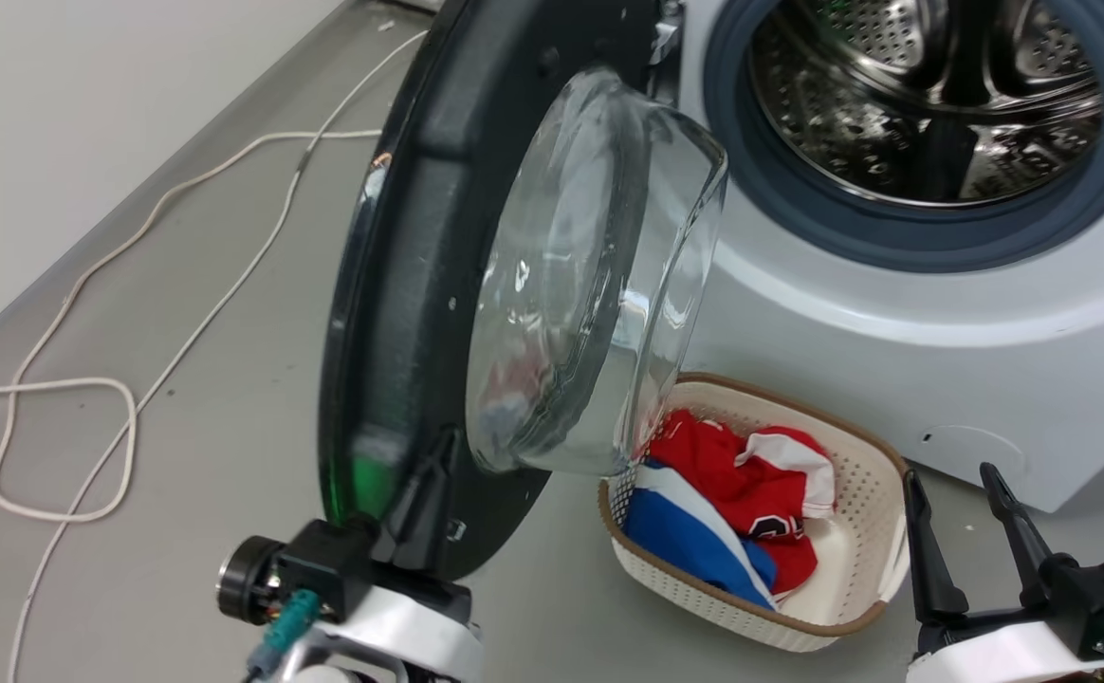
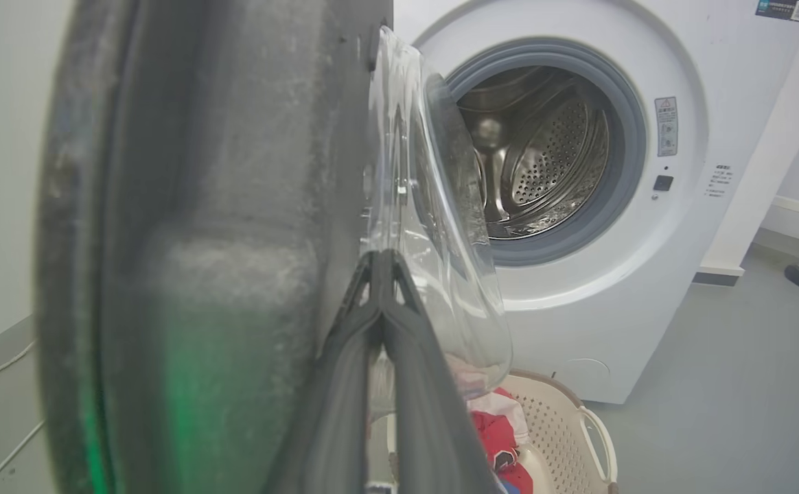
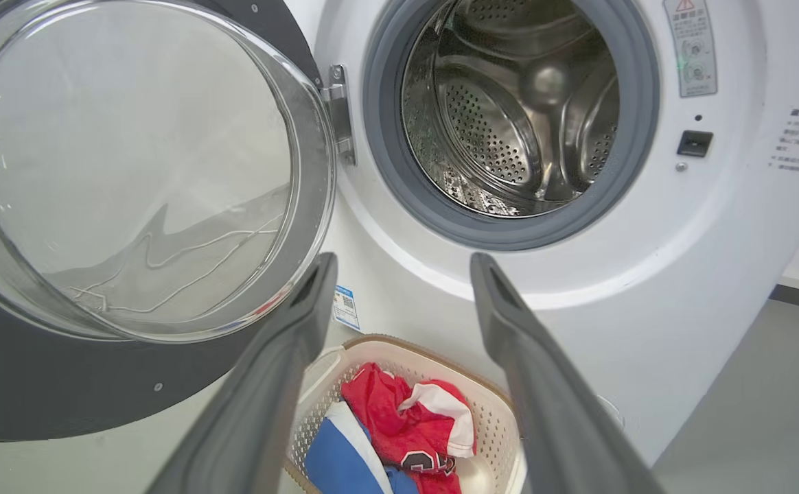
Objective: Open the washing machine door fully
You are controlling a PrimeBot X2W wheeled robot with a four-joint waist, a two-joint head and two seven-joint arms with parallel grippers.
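Observation:
The washing machine door (image 1: pixel 400 313) is a big round black disc swung out to the left on its metal hinge (image 3: pixel 339 110), inner face toward me, with a clear glass bowl (image 1: pixel 590 275) bulging from its centre. My left gripper (image 1: pixel 433 455) is shut with nothing between its fingers, and the tips rest against the door's lower inner face beside the bowl. In the left wrist view the closed left gripper (image 2: pixel 380 257) meets the door (image 2: pixel 221 206) at the glass edge. My right gripper (image 1: pixel 950 472) stands open at the lower right, clear of the door (image 3: pixel 63 391).
The steel drum (image 1: pixel 931 85) with its grey rubber ring is exposed. A cream laundry basket (image 1: pixel 870 569) with red, white and blue clothes sits on the floor under the door's bowl. White cables (image 1: pixel 68 382) trail over the grey floor left of the door, near the wall.

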